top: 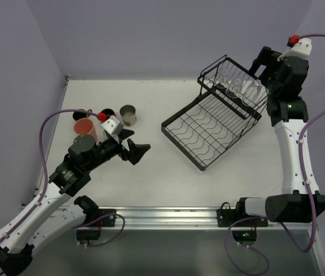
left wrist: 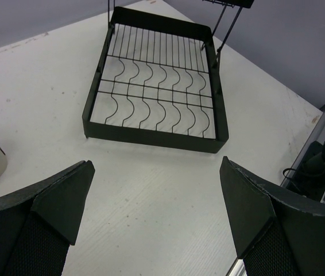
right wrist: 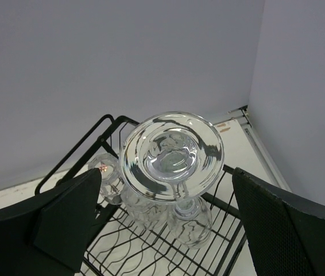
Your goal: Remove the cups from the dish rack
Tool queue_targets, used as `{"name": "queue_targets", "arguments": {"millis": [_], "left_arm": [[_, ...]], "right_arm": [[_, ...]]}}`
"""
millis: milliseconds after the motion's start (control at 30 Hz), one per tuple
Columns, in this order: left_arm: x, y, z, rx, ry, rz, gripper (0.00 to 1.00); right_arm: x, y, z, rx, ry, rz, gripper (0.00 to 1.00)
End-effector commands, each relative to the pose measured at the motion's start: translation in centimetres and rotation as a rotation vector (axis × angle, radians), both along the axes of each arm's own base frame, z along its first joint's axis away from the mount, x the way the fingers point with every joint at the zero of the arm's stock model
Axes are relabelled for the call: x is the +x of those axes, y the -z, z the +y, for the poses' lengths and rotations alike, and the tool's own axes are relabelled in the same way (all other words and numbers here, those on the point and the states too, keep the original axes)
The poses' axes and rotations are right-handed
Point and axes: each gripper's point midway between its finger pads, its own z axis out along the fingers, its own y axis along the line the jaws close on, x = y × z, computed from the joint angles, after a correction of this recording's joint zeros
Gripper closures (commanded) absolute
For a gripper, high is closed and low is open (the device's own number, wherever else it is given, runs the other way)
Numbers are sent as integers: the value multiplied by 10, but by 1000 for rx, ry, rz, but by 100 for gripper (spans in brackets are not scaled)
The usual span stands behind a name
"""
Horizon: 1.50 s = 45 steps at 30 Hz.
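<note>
the right gripper (right wrist: 168, 190) is held wide open with nothing grasped. just below and between its jaws an upturned glass (right wrist: 172, 154) is seen, foot uppermost; no contact with it can be made out. two more glasses (right wrist: 108, 172) are lodged close beside it, one to its left and one lower. all three are held in the raised basket (top: 234, 86) at the far end of the rack (top: 208, 129), and that end is turned toward the far right corner of the table (top: 168, 184).

the left gripper (left wrist: 155, 164) is likewise spread and empty. it is poised over the table toward the left edge and aimed at the rack's flat tray (left wrist: 157, 103), on which no cup is seen.

near the far left corner, well apart from the rack, a cluster is stood on the table: an orange-red cup (top: 85, 127), dark cups (top: 108, 112) behind it, and a cream cup (top: 128, 114) to their right.

the task is judged to be largely done. the opaque cups are taken to be unloaded already. only the glasses in the basket are left to be lifted out, and the one under the right gripper is the likely next to be taken.
</note>
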Motion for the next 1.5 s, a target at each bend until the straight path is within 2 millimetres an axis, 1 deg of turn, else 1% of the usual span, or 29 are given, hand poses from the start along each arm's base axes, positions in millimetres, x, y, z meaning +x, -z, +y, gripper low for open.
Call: {"name": "queue_targets", "arguments": {"millis": [0,33,67,133,167,267,367,433,633,800,1100,1200,1333,1467], "left_arm": [[2,-15,1,-2,-7,-52,0],[2,-15,1,-2,-7,-52,0],[2,-15,1,-1,-7,-51,0],[2,-15,1,-1,-7,-51,0],[3,-15,1,-1,-8,-54,0],[3,-15,2,0,-11,-54,0],[4,-14,2,1,-13,-51,0],[5,-13,1,4,-13,-47,0],[6,-13,2,3,-16,-46,0],[7,-12,3,5,-19,-46,0],[7,-13,3,2,-21,-47,0],[7,-13,4,3,-22,-46,0],[8,-12,4,4,-24,-45,0],[8,-13,4,3,-25,-46,0]], "right_arm": [[5,-33,-1,-37,-13,-90,1],[7,-32,-2,-46,-14,-85,1],[7,-36,-2,-48,-14,-92,1],[11,-35,-2,-53,-16,-88,1],[11,-38,-3,-54,-15,-94,1],[14,-37,-3,-58,-16,-88,2],[17,-34,-8,-70,3,-79,4],[16,-36,-9,-78,8,-80,3],[17,-48,-9,-84,2,-101,4],[20,-43,-9,-80,0,-83,7],[24,-32,-12,-82,17,-48,9],[25,-30,-15,-84,29,-42,12],[25,-30,-15,-84,27,-44,18],[26,-29,-17,-87,38,-38,19]]}}
